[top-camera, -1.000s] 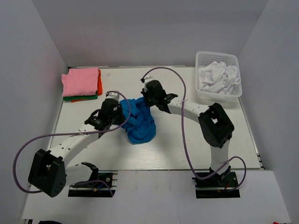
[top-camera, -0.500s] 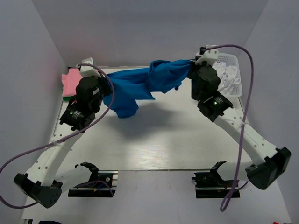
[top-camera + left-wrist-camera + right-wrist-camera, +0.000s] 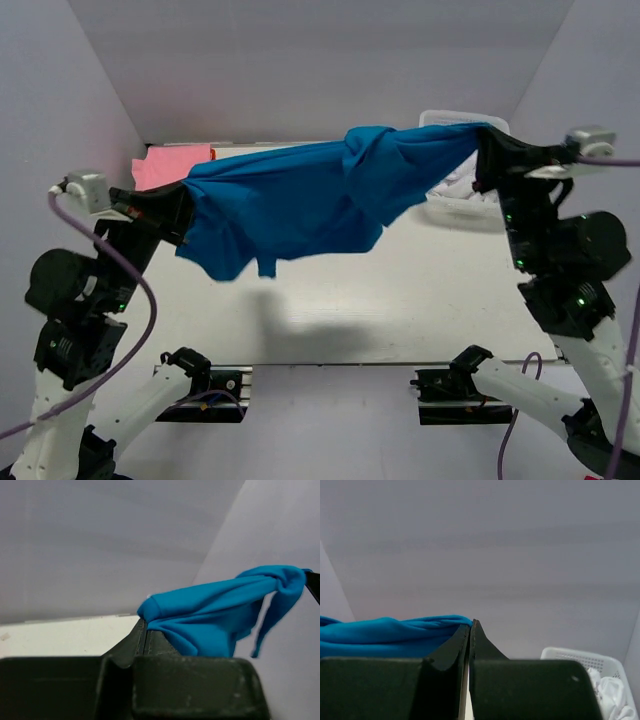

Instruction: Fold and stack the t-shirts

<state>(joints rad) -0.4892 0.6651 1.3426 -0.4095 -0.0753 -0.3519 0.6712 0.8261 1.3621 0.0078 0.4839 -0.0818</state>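
A large bright blue t-shirt (image 3: pixel 320 195) hangs stretched in the air high above the table, twisted near its middle, its lower edge drooping at the left. My left gripper (image 3: pixel 182 212) is shut on the shirt's left end, where blue cloth (image 3: pixel 210 615) bunches at the fingertips (image 3: pixel 142 630). My right gripper (image 3: pixel 482 150) is shut on the right end, and blue cloth (image 3: pixel 390 630) trails leftward from the tip (image 3: pixel 470 625). A folded pink t-shirt (image 3: pixel 160 165) lies at the table's back left, partly hidden by my left gripper and the blue one.
A white lattice basket (image 3: pixel 478 205) at the back right holds white cloth (image 3: pixel 615 695), partly hidden by my right arm (image 3: pixel 560 250). Grey walls enclose the table (image 3: pixel 400 300) on three sides. The shirt's shadow falls on the table's front part, a little left of centre.
Both arms have risen and spread apart, lifting the blue shirt off the table and pulling it out into a wide hanging span.
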